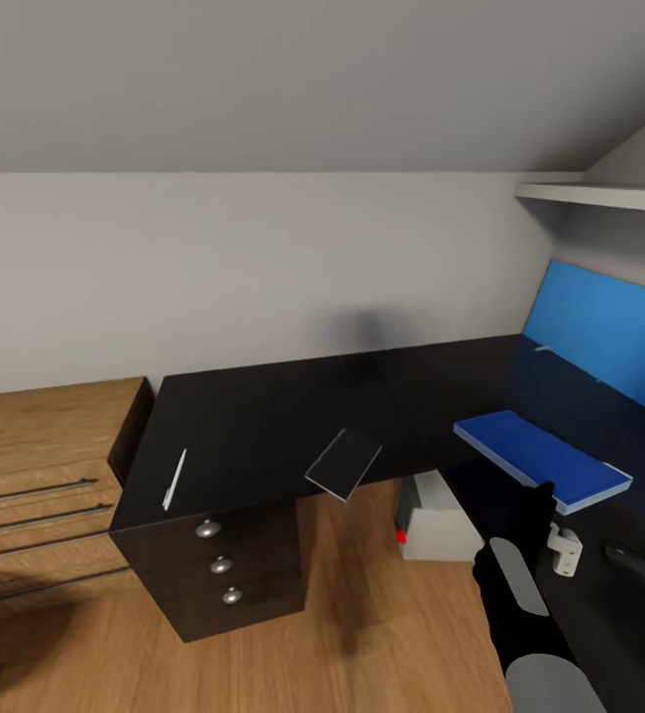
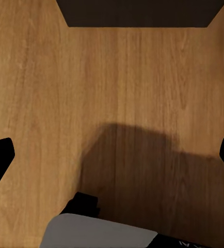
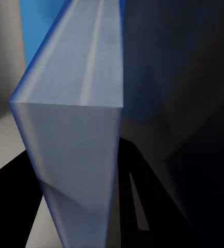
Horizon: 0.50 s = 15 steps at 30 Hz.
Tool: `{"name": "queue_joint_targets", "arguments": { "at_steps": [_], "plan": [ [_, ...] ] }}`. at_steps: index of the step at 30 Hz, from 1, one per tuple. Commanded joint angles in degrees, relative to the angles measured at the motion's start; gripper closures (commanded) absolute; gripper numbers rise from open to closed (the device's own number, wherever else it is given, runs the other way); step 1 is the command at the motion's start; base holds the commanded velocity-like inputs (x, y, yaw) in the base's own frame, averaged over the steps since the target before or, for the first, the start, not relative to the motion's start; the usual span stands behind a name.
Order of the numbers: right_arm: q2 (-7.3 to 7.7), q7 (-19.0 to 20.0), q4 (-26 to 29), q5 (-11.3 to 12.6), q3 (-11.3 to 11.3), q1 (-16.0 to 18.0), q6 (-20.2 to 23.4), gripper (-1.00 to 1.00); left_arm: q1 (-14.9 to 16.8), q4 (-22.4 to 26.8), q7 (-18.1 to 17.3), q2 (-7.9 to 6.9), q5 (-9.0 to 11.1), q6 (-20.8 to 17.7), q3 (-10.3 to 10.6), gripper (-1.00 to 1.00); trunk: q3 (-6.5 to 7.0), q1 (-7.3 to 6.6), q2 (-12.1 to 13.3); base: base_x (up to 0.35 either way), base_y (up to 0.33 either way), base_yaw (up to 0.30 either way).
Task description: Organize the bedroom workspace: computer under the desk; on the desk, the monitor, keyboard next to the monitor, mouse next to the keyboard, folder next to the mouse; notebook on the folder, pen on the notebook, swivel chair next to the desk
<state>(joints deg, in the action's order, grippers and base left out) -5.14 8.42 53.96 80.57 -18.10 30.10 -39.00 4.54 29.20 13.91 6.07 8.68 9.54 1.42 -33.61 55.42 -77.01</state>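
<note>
Head view: the folder [image 1: 543, 460] is held up above the shiny black desk [image 1: 263, 426], near the desk's right edge by the blue wall panel [image 1: 609, 337]. It is thin, bright blue, with pale edges. The right gripper [image 1: 540, 500] is gripping its near edge on a black and grey arm. The left gripper [image 2: 112, 155] is hanging spread wide over the wooden floor [image 2: 50, 103]. The grey computer [image 1: 431, 520] is sitting under the desk.

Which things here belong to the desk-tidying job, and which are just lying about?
Job:
- desk
- folder, at the right gripper
- computer under the desk
- pen
- notebook
- mouse

Lying about:
- wooden chest of drawers
- blue wall panel
- shelf
</note>
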Motion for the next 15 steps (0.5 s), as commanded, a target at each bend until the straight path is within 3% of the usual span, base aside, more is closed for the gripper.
{"name": "queue_joint_targets", "arguments": {
  "at_steps": [1,15],
  "plan": [
    [-0.04,0.5,0.0,0.5,-0.1,0.0,0.0,1.00,0.0,0.0,0.2,-0.01,0.5,0.3,0.2,-1.00,-0.24,0.22,-0.4,0.000,0.000,0.000],
    [-0.04,0.5,0.0,0.4,0.0,0.0,-0.3,1.00,0.0,0.0,0.2,-0.01,0.5,0.4,0.2,-1.00,-2.75,3.30,-6.1,0.000,0.000,0.000]
  ]
}}
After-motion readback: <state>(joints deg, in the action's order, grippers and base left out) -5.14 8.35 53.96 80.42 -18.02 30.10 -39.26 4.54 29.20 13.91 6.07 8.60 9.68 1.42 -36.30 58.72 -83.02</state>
